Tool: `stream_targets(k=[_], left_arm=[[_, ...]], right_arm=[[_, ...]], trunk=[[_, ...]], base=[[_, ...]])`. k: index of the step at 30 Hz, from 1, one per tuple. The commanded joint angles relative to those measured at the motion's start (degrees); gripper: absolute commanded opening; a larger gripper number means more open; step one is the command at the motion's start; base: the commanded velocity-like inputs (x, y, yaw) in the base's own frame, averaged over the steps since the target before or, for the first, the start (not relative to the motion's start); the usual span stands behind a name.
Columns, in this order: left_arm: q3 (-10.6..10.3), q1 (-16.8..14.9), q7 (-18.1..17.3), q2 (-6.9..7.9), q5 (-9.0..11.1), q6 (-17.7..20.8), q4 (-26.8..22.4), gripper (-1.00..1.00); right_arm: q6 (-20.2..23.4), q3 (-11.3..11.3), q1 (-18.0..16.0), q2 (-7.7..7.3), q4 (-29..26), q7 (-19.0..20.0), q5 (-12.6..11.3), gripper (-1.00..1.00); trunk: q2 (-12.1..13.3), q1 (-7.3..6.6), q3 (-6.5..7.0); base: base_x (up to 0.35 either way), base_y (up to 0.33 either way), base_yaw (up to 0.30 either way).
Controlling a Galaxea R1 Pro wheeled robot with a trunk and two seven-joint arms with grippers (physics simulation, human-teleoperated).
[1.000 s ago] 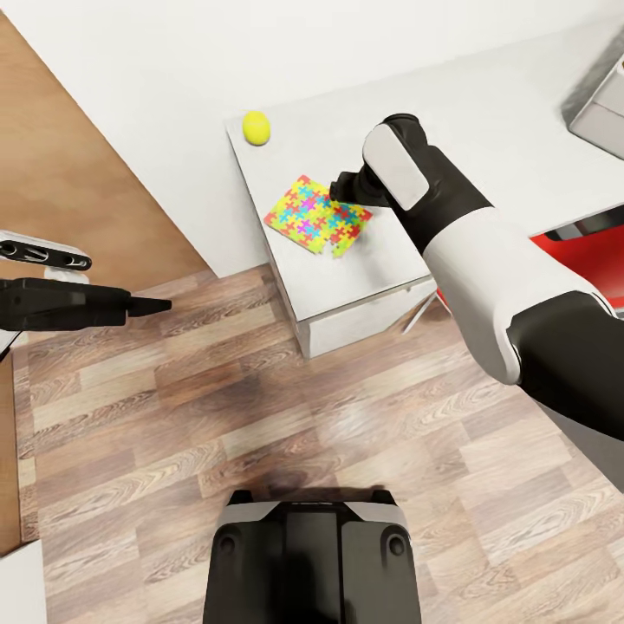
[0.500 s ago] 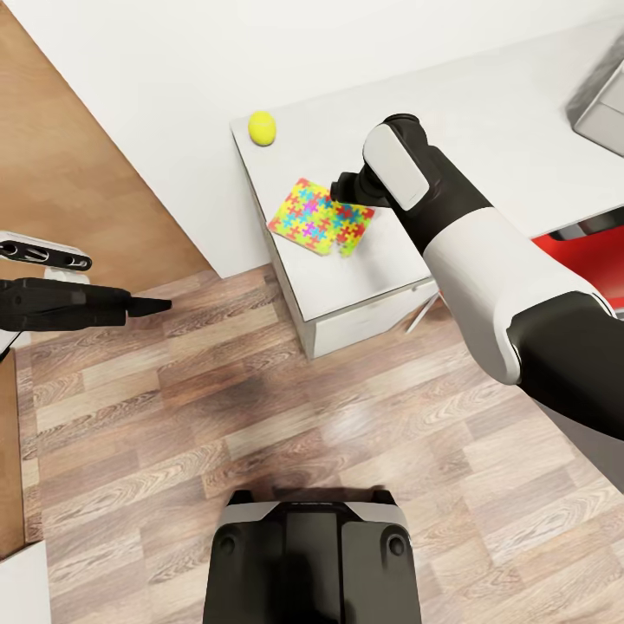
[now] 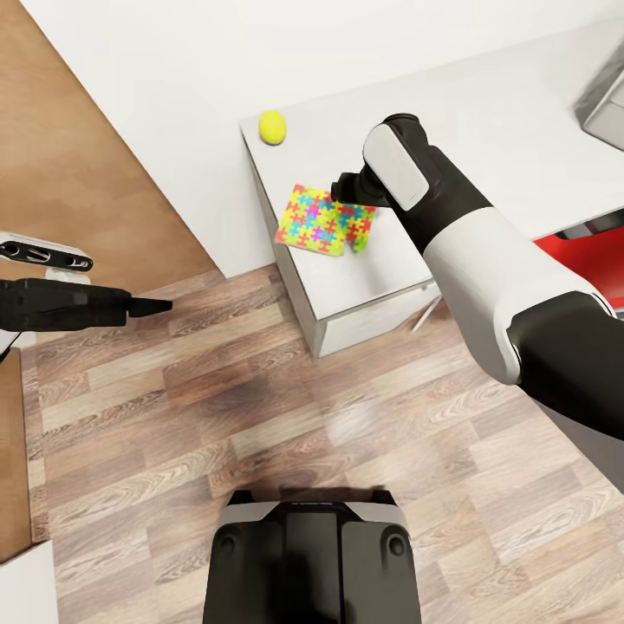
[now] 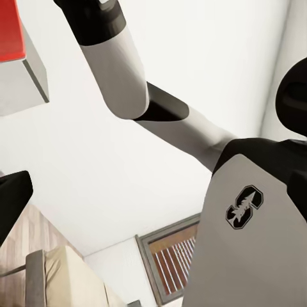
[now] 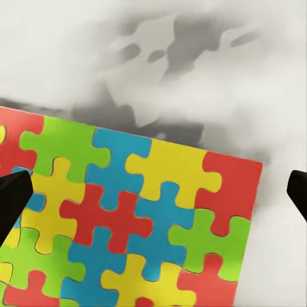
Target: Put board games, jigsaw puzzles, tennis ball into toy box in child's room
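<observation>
Flat glossy puzzle [image 3: 323, 220] on smooth pale desk [image 3: 381, 269], fuzzy round ball [image 3: 272, 127] nearby. Right pincer [image 5: 153, 188] spread wide over puzzle, gripping nothing. Nothing in left pincer [image 3: 147, 305].

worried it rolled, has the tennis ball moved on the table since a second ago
No. The tennis ball sits by the same far corner of the table; the whole view shifted.

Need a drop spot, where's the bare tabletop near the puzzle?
Bare table lies between the jigsaw puzzle and the front edge, and between puzzle and tennis ball. It is crowded at the puzzle's far corner, where the right gripper hovers.
</observation>
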Motion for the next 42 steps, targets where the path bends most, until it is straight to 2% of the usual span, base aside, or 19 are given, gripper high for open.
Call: stream_targets(k=[1,42], left_arm=[[-0.20,-0.09,-0.29,0.07,0.08,0.61,0.02,1.00],[-0.38,-0.09,-0.11,-0.12,-0.03,0.26,-0.05,1.00]], right_arm=[[-0.12,0.23,0.00,0.00,0.13,-0.38,-1.77,1.00],[0.04,0.32,0.00,0.00,0.90,0.05,-1.84,1.00]], trunk=[[-0.06,0.06,-0.08],[-0.06,0.06,-0.08]], base=[[0.000,0.068,0.000],[-0.014,0.054,0.000]])
